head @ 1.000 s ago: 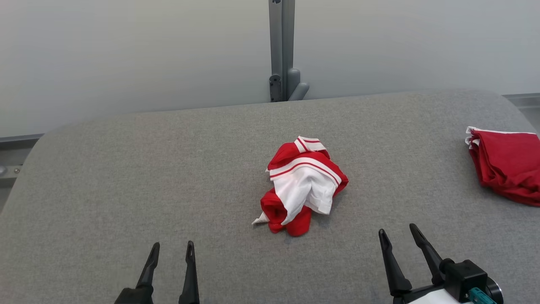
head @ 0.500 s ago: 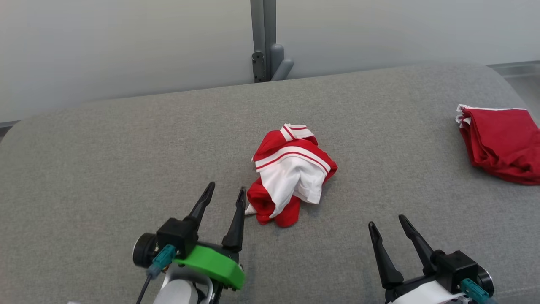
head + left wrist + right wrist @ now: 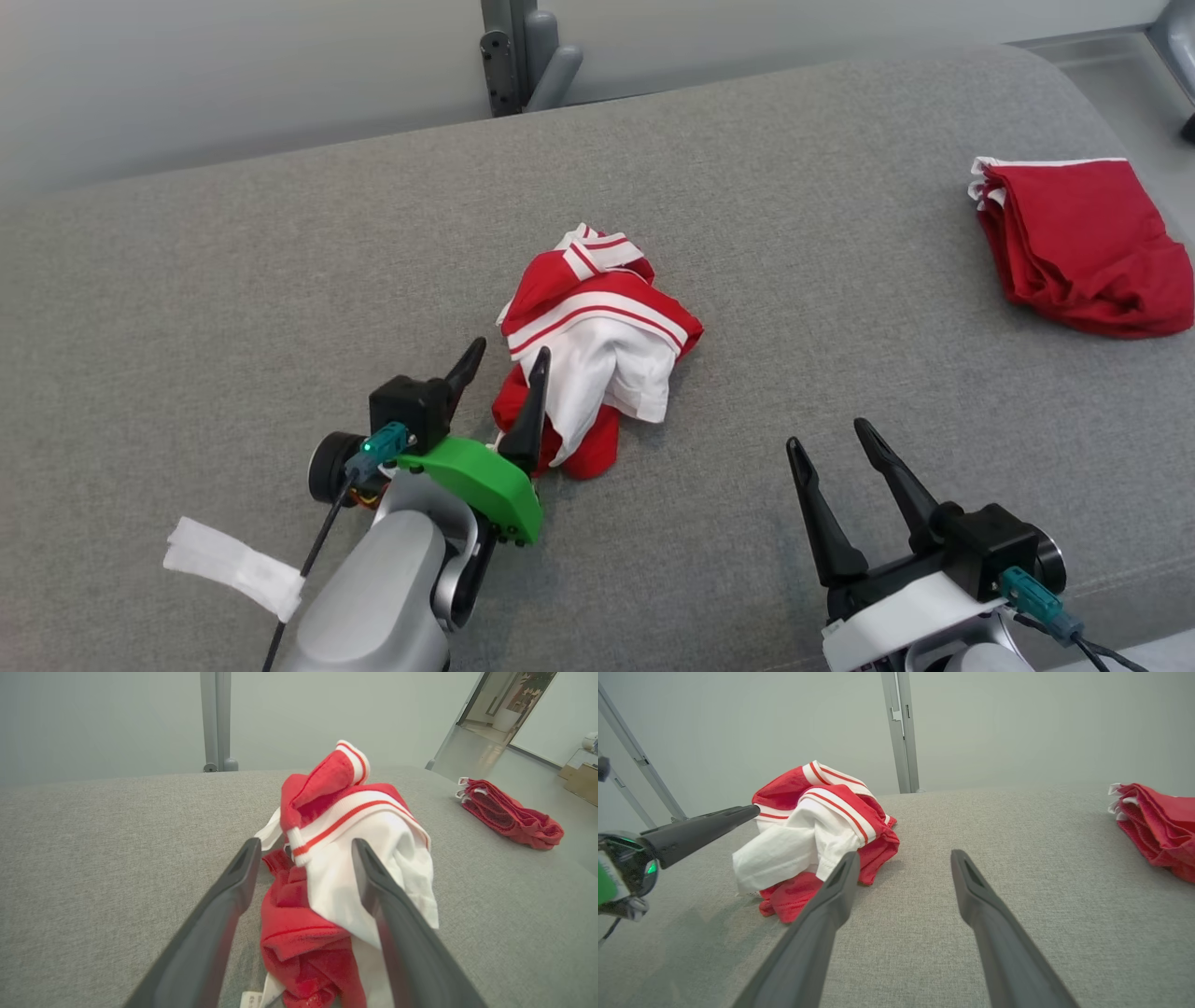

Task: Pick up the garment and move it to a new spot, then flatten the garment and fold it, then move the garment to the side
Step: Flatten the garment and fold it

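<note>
garment [image 3: 607,350] bunched; long axis front-to-back; striped band farthest

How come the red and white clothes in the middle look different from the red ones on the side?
The crumpled garment is a bumpy heap; the folded garment lies fairly flat. The crumpled garment shows big white patches; the folded garment is nearly all red. The open left gripper straddles the crumpled garment's edge; the folded garment lies away from it. Both rest on the grey surface.
</note>
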Tool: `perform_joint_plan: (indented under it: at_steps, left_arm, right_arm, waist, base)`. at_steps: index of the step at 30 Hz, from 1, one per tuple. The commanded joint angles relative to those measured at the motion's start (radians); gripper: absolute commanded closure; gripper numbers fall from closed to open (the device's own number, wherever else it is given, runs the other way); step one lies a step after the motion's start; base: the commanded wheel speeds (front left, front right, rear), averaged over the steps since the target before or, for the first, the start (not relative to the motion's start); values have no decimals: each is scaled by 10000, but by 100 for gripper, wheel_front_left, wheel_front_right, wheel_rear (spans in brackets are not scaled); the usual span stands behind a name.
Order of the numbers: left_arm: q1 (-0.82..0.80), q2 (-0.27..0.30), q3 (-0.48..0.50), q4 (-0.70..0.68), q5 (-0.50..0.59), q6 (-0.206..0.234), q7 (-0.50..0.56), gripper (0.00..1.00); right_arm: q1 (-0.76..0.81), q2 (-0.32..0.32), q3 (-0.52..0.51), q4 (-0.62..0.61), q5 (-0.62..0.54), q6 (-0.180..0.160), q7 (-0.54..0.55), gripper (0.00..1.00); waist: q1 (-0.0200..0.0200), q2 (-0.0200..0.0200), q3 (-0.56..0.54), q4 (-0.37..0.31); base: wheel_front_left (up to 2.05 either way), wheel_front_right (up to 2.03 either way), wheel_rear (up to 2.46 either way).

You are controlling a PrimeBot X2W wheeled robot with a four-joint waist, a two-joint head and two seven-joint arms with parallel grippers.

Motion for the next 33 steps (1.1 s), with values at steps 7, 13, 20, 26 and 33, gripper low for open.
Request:
perform_joint_plan:
  at_steps: [7, 13, 20, 26, 33]
  left_arm:
    - [-1146, 48, -139, 899, -1024, -5, -25, 100]
    - [-1545, 42, -588, 750, -2147, -472, -27, 100]
    - [-2750, 39, -1442, -105, -4408, -745, 498, 100]
    - [-4665, 41, -1775, -371, -5789, -499, 1450, 100]
    - [-6815, 36, -1761, -435, -7231, 950, 1961, 100]
  right_arm:
    - [-412, 54, 126, -28, 25, -15, -5, 0]
    - [-299, 130, 86, 99, 3, -15, -5, 0]
    - [-177, 237, 220, 187, 149, -15, -5, 0]
    - [116, 304, 187, 304, 220, -15, -5, 0]
    - [589, 319, -23, 315, 209, -13, -5, 0]
  waist:
    - [0, 0, 692, -589]
    - [0, 0, 505, -807]
    - [0, 0, -36, -1230]
    - [0, 0, -654, -1615]
    - [0, 0, -1365, -1677]
  base:
    - [0, 0, 0]
    - [0, 0, 0]
    - [0, 0, 0]
    - [0, 0, 0]
    - [0, 0, 0]
